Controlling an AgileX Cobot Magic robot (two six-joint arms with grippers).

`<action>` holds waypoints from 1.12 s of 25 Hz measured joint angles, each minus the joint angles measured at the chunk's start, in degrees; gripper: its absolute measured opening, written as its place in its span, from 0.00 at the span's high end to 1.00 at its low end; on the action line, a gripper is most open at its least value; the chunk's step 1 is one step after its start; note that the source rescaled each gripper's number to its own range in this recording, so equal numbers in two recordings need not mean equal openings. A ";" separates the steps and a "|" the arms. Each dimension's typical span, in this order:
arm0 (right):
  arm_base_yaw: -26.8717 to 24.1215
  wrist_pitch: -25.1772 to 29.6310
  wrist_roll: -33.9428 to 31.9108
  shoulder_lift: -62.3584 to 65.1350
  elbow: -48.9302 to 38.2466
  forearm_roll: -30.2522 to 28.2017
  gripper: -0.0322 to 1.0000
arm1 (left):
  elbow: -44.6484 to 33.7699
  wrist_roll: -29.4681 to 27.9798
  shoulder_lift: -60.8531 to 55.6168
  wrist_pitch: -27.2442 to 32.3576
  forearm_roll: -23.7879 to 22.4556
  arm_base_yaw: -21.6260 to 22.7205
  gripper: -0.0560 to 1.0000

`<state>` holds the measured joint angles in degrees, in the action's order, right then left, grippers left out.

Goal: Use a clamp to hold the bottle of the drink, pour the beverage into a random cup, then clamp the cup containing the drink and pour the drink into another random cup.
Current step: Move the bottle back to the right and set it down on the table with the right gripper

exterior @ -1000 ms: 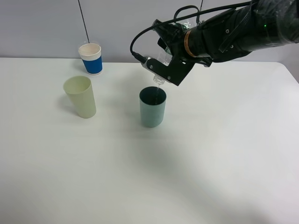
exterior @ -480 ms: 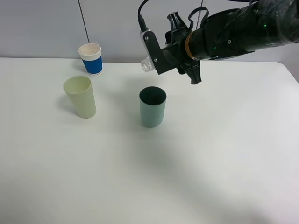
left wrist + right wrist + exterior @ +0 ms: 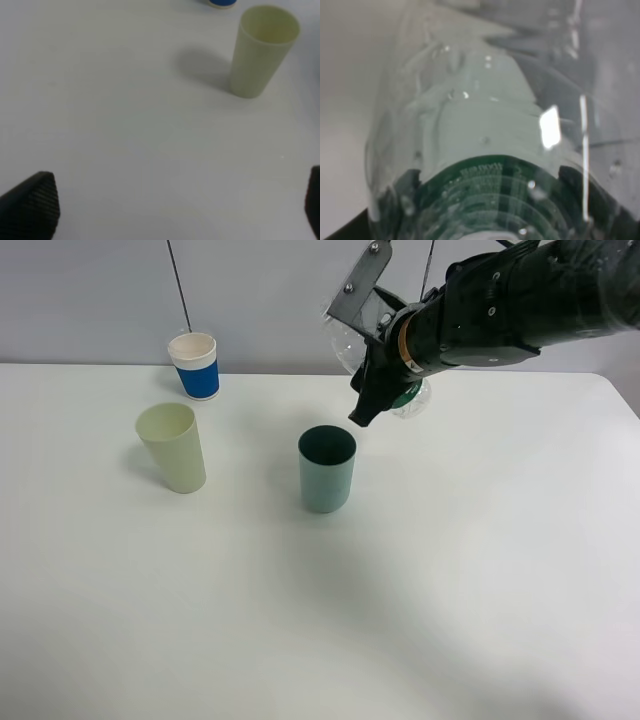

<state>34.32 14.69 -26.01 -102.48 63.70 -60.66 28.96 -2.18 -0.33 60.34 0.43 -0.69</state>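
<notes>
From the high camera we see the right gripper (image 3: pixel 375 345) clamped on the bottle (image 3: pixel 408 398), clear with a dark green label, tilted in the air up and right of the teal cup (image 3: pixel 327 470), which stands on the white table (image 3: pixel 480 580) before a grey wall (image 3: pixel 90 290), the pale tumbler (image 3: pixel 172 448) and paper cup (image 3: pixel 194 365) to its left. Our left wrist view shows the left gripper (image 3: pixel 170 215) spread wide over the table, the pale tumbler (image 3: pixel 262 50) upright beyond. The right wrist view is filled by the bottle (image 3: pixel 485 140), droplets (image 3: pixel 451 94) on its clear wall.
</notes>
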 joint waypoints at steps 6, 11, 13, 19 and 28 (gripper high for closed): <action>-2.84 0.00 -1.56 3.73 0.00 12.85 0.92 | 0.00 0.00 0.00 0.00 0.00 0.00 0.00; -5.11 0.05 -1.43 6.71 0.00 22.62 0.92 | 0.00 0.00 0.00 0.00 0.00 0.00 0.00; -5.95 -1.56 -0.39 8.31 -1.15 25.54 0.92 | 0.00 0.00 0.00 0.00 0.00 0.00 0.00; -9.43 -15.86 10.96 14.11 -11.87 37.11 0.92 | 0.00 0.00 0.00 0.00 0.00 0.00 0.00; -14.60 -47.33 27.78 20.60 -35.01 57.65 0.92 | 0.00 0.00 0.00 0.00 0.00 0.00 0.00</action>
<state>19.73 -32.64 1.78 -81.88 28.69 -3.01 28.96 -2.18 -0.33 60.34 0.43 -0.69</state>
